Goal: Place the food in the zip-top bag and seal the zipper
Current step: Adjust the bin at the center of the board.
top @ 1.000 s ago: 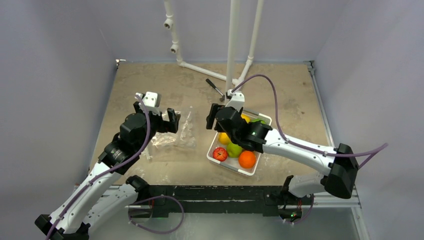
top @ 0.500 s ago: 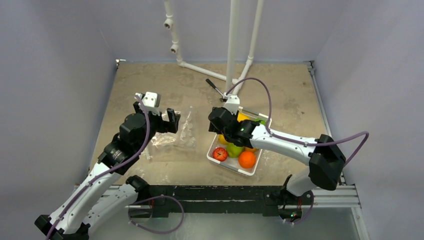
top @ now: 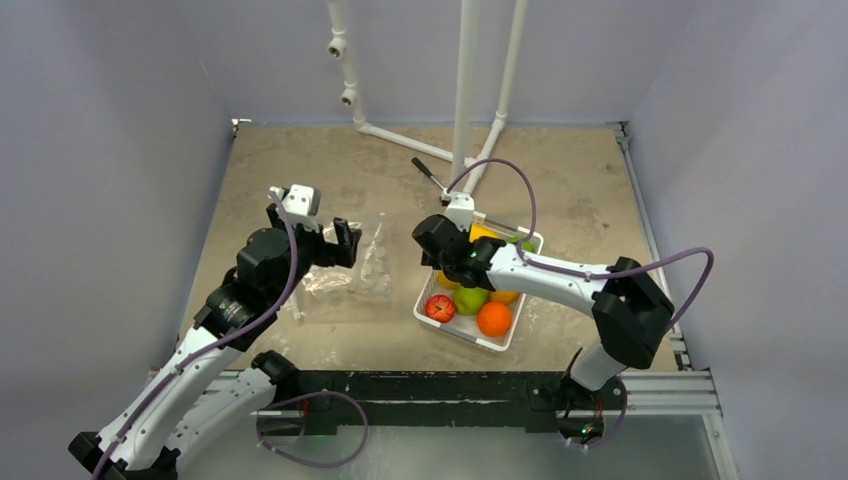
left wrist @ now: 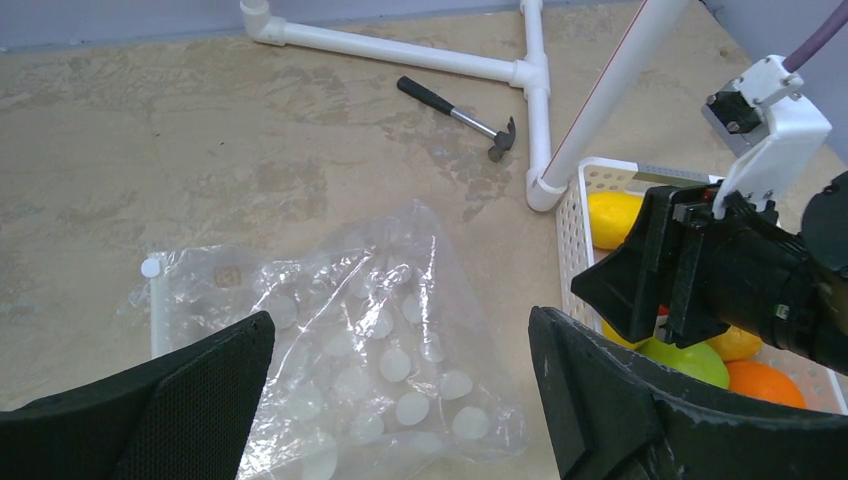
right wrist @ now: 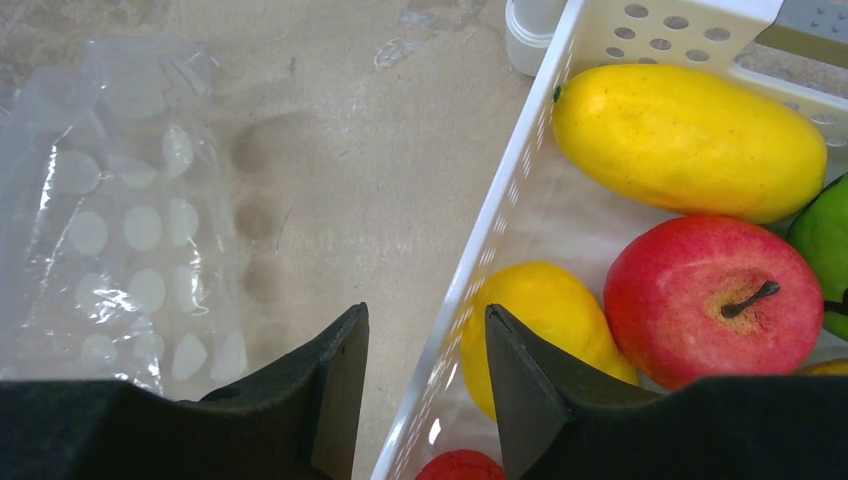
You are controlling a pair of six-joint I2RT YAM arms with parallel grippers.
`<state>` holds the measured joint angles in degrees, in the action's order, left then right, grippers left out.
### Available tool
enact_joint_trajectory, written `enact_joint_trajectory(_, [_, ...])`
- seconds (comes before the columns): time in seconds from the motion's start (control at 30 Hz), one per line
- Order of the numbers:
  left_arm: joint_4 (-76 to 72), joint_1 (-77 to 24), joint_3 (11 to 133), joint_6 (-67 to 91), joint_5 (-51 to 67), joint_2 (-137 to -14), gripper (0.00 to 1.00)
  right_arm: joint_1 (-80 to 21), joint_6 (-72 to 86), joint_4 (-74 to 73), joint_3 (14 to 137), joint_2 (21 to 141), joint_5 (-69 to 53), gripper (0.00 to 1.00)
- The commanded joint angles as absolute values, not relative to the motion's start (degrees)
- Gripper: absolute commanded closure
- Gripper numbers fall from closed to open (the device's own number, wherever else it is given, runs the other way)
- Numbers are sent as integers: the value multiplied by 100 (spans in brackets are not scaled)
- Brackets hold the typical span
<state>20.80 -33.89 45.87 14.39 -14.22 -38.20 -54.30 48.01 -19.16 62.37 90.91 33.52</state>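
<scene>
Fruit sits in the white tray; the right gripper, half-open and empty, straddles its wall, likely about to grip it. The left gripper hangs wide open, empty, over the flat zip-top bag alongside — ready to steady it

Lab cell: grey walls, PVC frame

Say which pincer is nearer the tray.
Right. The right pincer sits over the tray's bag-side wall, one finger on either side. The left pincer hangs over the bag beside it.
</scene>
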Motion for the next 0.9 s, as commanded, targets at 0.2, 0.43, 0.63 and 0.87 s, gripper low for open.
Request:
enact_joint_trajectory(0.2, [1978,-3388,4791,1530,-1235,-3721,3,-5354,5012,-2055,6522,9552,3532,62])
enact_joint_trajectory(0.43, [1978,-3392,4768,1546,-1201,-3674,3,-5285,5062,-2340,6607,9602,3660,86])
enact_joint_trajectory(0.63, [1978,-3393,4768,1555,-1189,-3657,3,-5242,5088,-2617,6589,9534,3700,100])
enact_joint_trajectory(0.87, [1978,-3393,4770,1556,-1195,-3622,3,-5238,4983,-2942,6366,9271,3564,100])
